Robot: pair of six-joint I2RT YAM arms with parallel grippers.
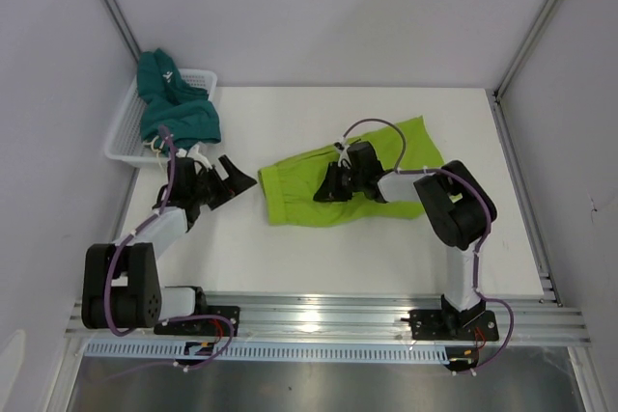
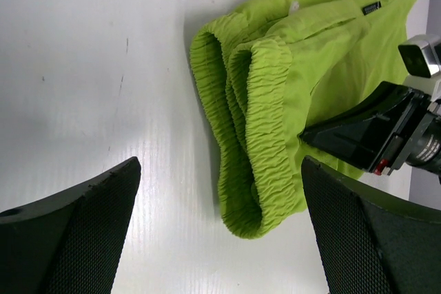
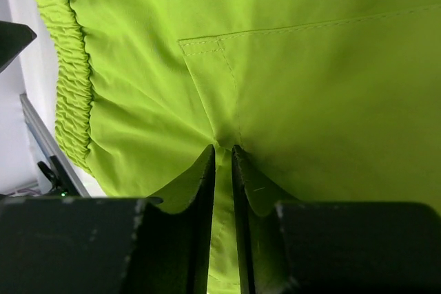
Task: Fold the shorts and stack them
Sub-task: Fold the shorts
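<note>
Tabletop in white carries most of the scene, with the lime green shorts lying roughly flat across its middle, waistband toward the left arm and legs toward the far right. At the table's far left corner, the dark teal shorts sit heaped in the white mesh basket, part of the cloth draped over its rim; only the lime pair looks folded yet, in half lengthwise, so the job appears to be in its early stage.

The right gripper is down on the lime pair, its fingers drawn almost together on a thin ridge of fabric just below a pocket seam. The left gripper hangs spread wide with nothing in it, near the waistband but apart from it.

Trouble could start with that pinch. It looks slight and may take only the top layer, so a lift could peel the layers apart or let the cloth slip free, leaving a crooked fold. A drag across the table might bunch the loose, gathered waistband instead of carrying it over. The two grippers sit close, and a careless reach by the left one could knock the right. Later, the teal pair could snag the basket mesh and tug the basket along.
</note>
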